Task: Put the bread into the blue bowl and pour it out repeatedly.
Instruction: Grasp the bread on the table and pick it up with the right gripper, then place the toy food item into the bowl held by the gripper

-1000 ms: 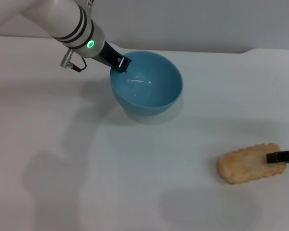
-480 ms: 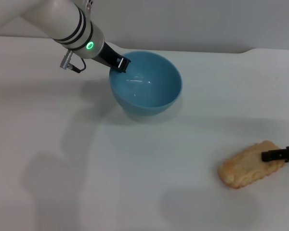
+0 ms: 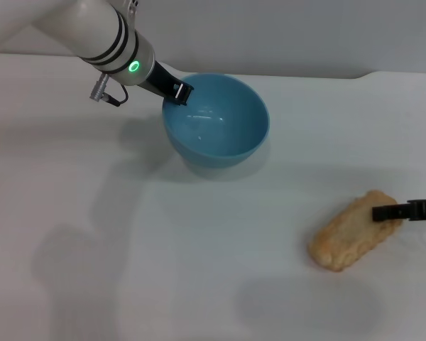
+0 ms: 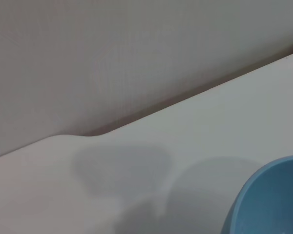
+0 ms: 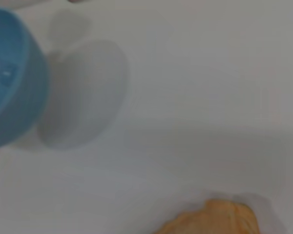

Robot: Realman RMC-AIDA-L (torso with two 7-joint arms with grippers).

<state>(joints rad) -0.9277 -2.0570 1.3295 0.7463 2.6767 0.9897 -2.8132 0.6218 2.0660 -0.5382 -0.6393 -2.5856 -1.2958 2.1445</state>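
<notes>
Since the bread (image 3: 351,231) looks light and stiff, its narrow end suits gripping — the right pincer (image 3: 383,212) clamps that end at 4 o'clock on the bench (image 3: 199,284). The left pincer (image 3: 179,92) grips the blue bowl (image 3: 216,121) rim at 12 o'clock — glossy, likely slippery.

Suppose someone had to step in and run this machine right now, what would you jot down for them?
Left gripper: shut on the far-left rim of the small round light-blue plastic bowl, holding it tilted, its opening facing the camera. The bowl is empty.
Right gripper: at the table's right edge, pinching the far end of the oblong golden-tan toy bread slice, which looks raised at that end.
Both sit over the white table, well apart from each other.
Done: both things gripped.
Left: carry the bread to the bowl, drop it in, tip it out, and repeat.
</notes>
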